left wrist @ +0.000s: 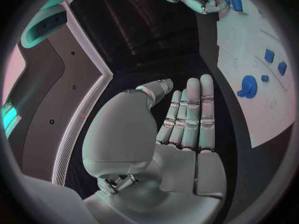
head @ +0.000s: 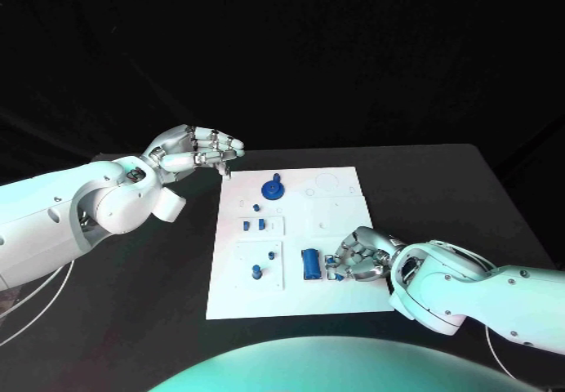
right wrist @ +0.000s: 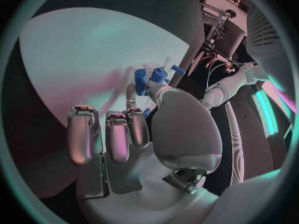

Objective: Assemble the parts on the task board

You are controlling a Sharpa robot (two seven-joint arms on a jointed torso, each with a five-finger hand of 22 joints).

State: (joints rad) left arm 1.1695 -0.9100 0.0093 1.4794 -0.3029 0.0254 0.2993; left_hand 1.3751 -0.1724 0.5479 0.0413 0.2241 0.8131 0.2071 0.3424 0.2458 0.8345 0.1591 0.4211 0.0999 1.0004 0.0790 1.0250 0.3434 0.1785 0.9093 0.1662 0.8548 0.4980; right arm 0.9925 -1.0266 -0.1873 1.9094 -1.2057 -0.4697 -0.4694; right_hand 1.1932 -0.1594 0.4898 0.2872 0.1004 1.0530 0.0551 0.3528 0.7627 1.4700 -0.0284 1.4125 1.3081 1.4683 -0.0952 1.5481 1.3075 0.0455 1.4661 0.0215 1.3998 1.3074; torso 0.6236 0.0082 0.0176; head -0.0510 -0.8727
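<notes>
A flat white rectangular task board (head: 335,294) lies in the middle of a black table (head: 471,188), its long side running away from the robot. Raised square panels on the board hold small blue plastic parts: a round blue disc with a short handle (head: 273,190) sits near the far end, two small blue blocks (head: 252,224) sit on a square panel just below it, and two small blue pegs (head: 264,263) stand on the next panel nearer the robot. A longer blue rectangular block (head: 311,264) stands beside the near right edge. No writing on the board can be read.

The silver right hand (head: 359,255) rests over the board's near right edge, fingers curled down around a small blue piece just beside the long block; whether it truly grips that piece cannot be told. The silver left hand (head: 197,149) hovers off the board's far left corner, holding nothing, its fingers apart. Bare black table lies open on both sides of the board.
</notes>
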